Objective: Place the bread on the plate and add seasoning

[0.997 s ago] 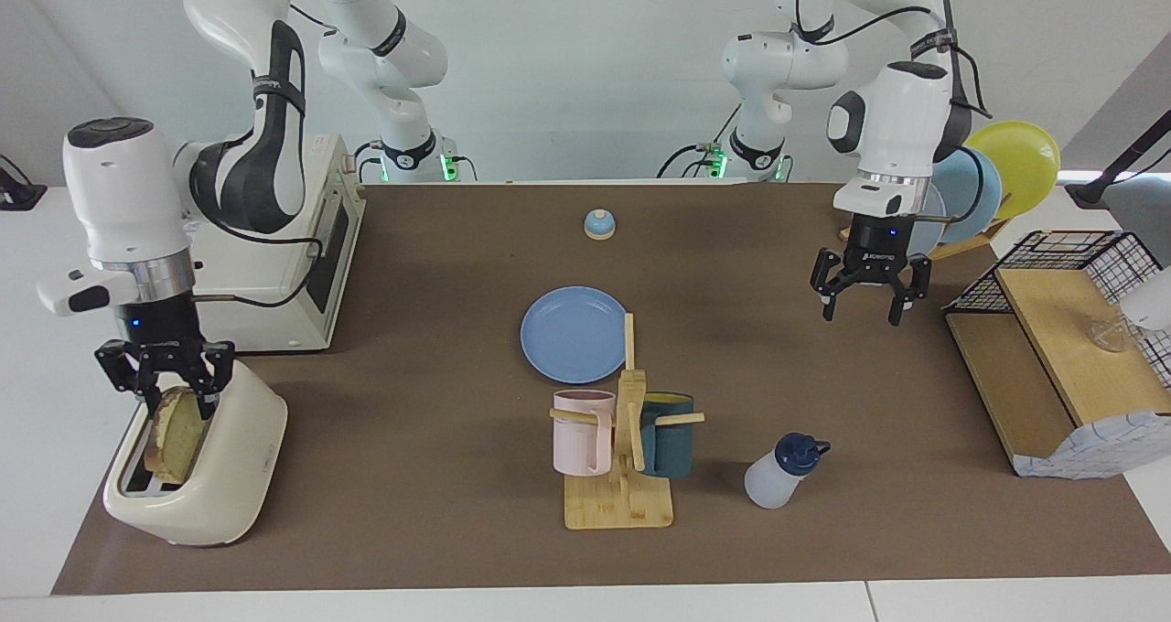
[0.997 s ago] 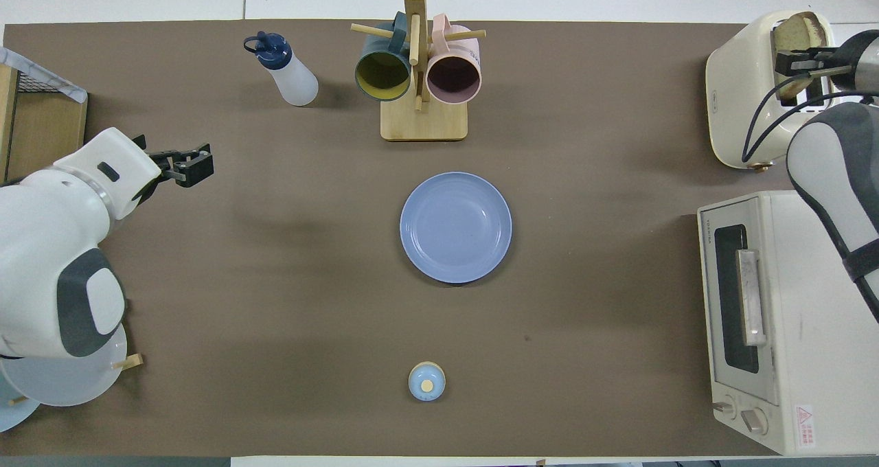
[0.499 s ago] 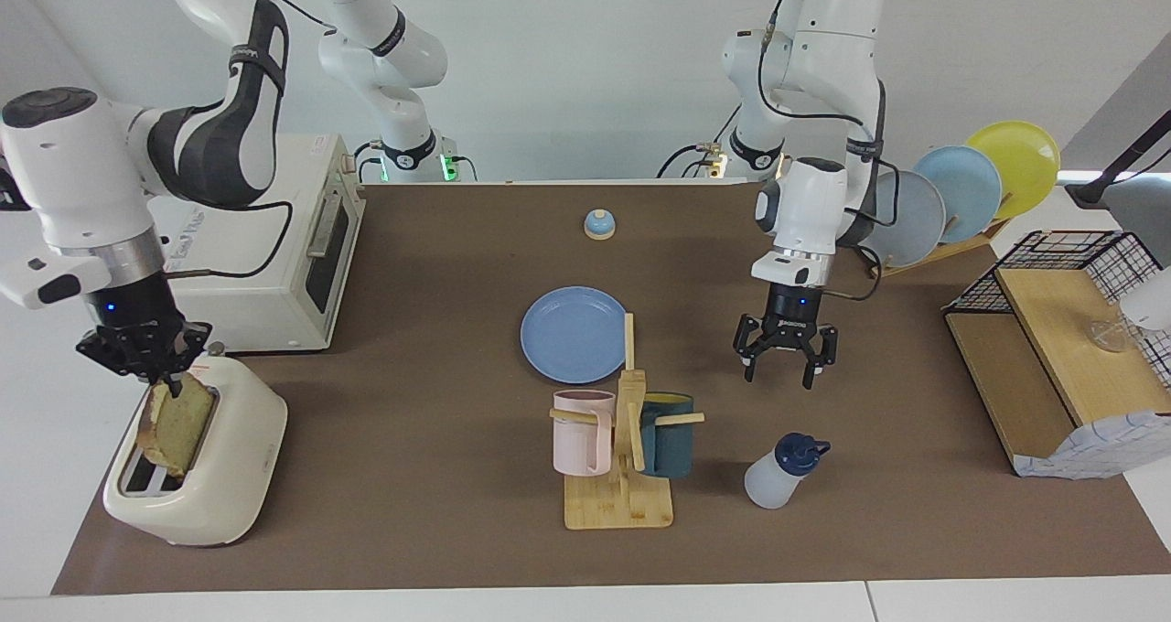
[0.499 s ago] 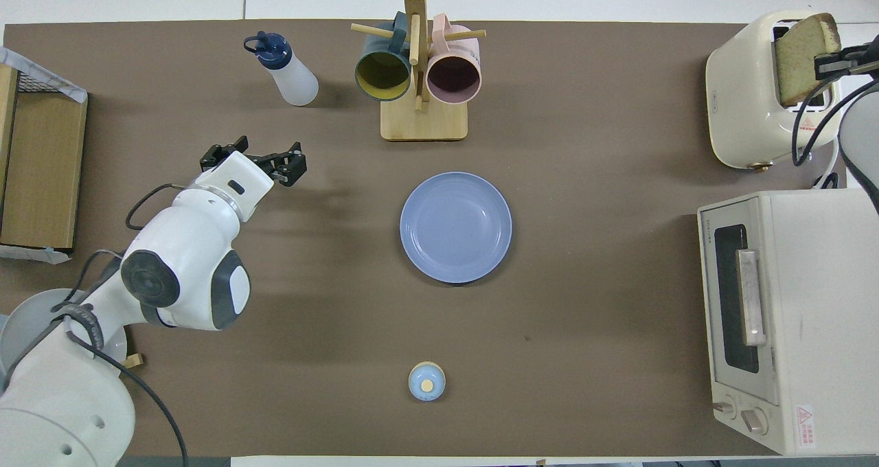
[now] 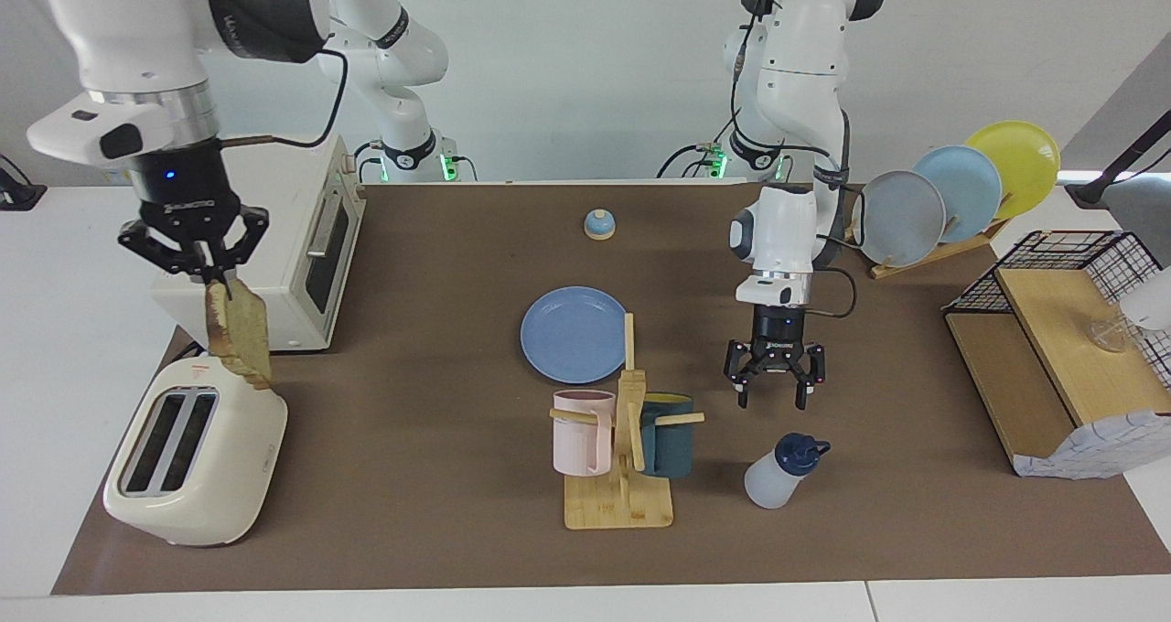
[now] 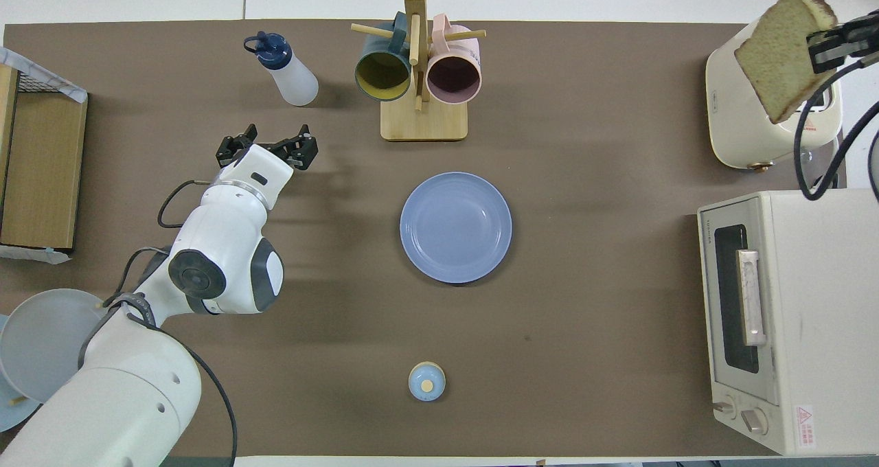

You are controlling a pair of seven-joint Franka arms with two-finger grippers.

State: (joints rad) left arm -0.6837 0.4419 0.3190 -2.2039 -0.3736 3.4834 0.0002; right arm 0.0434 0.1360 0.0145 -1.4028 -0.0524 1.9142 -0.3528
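Observation:
My right gripper (image 5: pixel 207 273) is shut on the top edge of the bread (image 5: pixel 240 338), a tan slice with a darker crust. The slice hangs clear above the white toaster (image 5: pixel 197 457); in the overhead view the bread (image 6: pixel 779 55) and right gripper (image 6: pixel 824 44) are over the toaster (image 6: pixel 748 117). The blue plate (image 5: pixel 574 334) lies flat and empty mid-table, also in the overhead view (image 6: pixel 456 226). The seasoning bottle (image 5: pixel 778 476) stands upright beside the mug rack, toward the left arm's end (image 6: pixel 288 75). My left gripper (image 5: pixel 773 399) is open and empty, low over the table a little nearer the robots than the bottle (image 6: pixel 268 144).
A wooden mug rack (image 5: pixel 622 448) with a pink and a dark mug stands beside the plate. A toaster oven (image 5: pixel 302 256) sits by the toaster. A small bell (image 5: pixel 599 225) is near the robots. A plate rack (image 5: pixel 951 192) and a wire basket (image 5: pixel 1052 357) stand at the left arm's end.
My right gripper has lifted the bread up out of the toaster slot. My left gripper has swung from near the plate rack to low over the table by the bottle.

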